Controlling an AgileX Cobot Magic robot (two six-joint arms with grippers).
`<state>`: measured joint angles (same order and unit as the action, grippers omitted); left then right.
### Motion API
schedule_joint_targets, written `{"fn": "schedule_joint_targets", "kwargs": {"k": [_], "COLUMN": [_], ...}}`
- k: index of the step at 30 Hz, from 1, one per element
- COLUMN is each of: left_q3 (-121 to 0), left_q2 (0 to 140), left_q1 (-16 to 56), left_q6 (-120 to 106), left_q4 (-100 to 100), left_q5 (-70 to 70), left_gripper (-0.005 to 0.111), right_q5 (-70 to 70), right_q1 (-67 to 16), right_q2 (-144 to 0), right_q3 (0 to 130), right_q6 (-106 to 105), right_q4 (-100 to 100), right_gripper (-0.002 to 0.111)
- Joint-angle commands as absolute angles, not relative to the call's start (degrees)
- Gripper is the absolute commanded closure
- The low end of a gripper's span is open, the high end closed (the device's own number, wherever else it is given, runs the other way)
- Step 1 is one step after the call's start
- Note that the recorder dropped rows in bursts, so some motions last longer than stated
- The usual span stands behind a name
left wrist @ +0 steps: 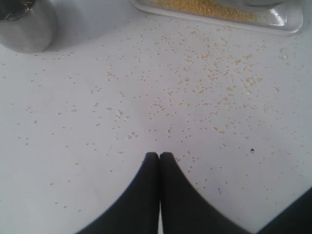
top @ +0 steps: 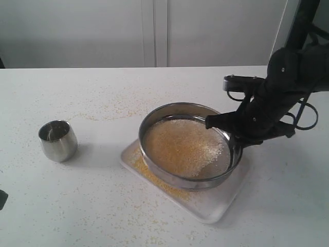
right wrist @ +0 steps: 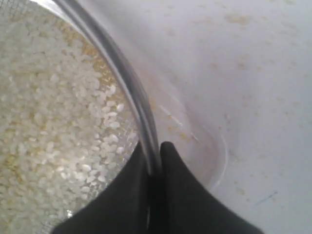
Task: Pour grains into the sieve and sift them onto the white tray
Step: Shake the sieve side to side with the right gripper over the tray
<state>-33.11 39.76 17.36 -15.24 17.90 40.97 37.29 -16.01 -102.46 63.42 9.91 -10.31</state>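
Right tool [right wrist: 155, 146] is clamped on the rim of the sieve [top: 191, 183], one finger inside the ring and one outside, at the sieve's right side. Inside, the grains [top: 182, 146] spread over the mesh, whitish rice over yellow-orange fines. The sieve sits over the white tray [top: 216, 206], and yellow granules show on the tray's left edge. Left tool [left wrist: 159, 155] is closed on nothing, hovering over the speckled tabletop [top: 92, 206]. Far off to the left, a steel cup [top: 57, 140] stands upright.
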Motion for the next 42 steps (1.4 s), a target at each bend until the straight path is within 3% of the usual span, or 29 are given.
{"fn": "schedule_joint_targets", "kwargs": {"k": [1, 5, 8, 12, 16, 21, 25, 30, 35, 39, 42], "left_q3": [-33.42, -33.42, -33.42, -33.42, -33.42, -33.42, -33.42, -33.42, -33.42, -33.42, -33.42], "left_q2": [39.37, 39.37, 39.37, 39.37, 39.37, 39.37, 39.37, 39.37, 39.37, 39.37, 39.37], "left_q1": [17.60, 17.60, 17.60, 17.60, 17.60, 17.60, 17.60, 17.60, 17.60, 17.60, 17.60], "left_q6": [-15.25, -15.25, -15.25, -15.25, -15.25, -15.25, -15.25, -15.25, -15.25, -15.25, -15.25], "left_q4": [18.67, 18.67, 18.67, 18.67, 18.67, 18.67, 18.67, 18.67, 18.67, 18.67, 18.67], "left_q5": [41.67, 41.67, 41.67, 41.67, 41.67, 41.67, 41.67, 41.67, 41.67, 41.67, 41.67], "left_gripper": [0.107, 0.107, 0.107, 0.107, 0.107, 0.107, 0.107, 0.107, 0.107, 0.107, 0.107], "right_q5": [33.57, 34.13, 33.89, 31.67, 30.00, 30.43, 28.55, 29.90, 30.43, 34.01, 26.84], "right_q1": [-17.03, -14.61, -17.74, -14.71, -17.84, -14.94, -18.77, -16.22, -18.62, -14.96, -17.08], "right_q2": [-101.18, -100.09, -99.96, -99.42, -99.16, -98.88, -98.97, -98.40, -98.77, -98.14, -98.41], "right_q3": [63.16, 61.71, 61.89, 58.90, 58.84, 57.84, 58.91, 57.95, 58.73, 57.48, 56.58], "right_q6": [4.06, 21.35, 0.00, 23.54, 5.56, 27.57, 6.01, 26.85, 13.06, 29.37, 26.08], "right_q4": [-11.12, -7.68, -13.20, -9.90, -9.44, -8.31, -9.90, -8.08, -6.85, -4.59, -9.55], "right_gripper": [0.108, 0.108, 0.108, 0.108, 0.108, 0.108, 0.108, 0.108, 0.108, 0.108, 0.108]}}
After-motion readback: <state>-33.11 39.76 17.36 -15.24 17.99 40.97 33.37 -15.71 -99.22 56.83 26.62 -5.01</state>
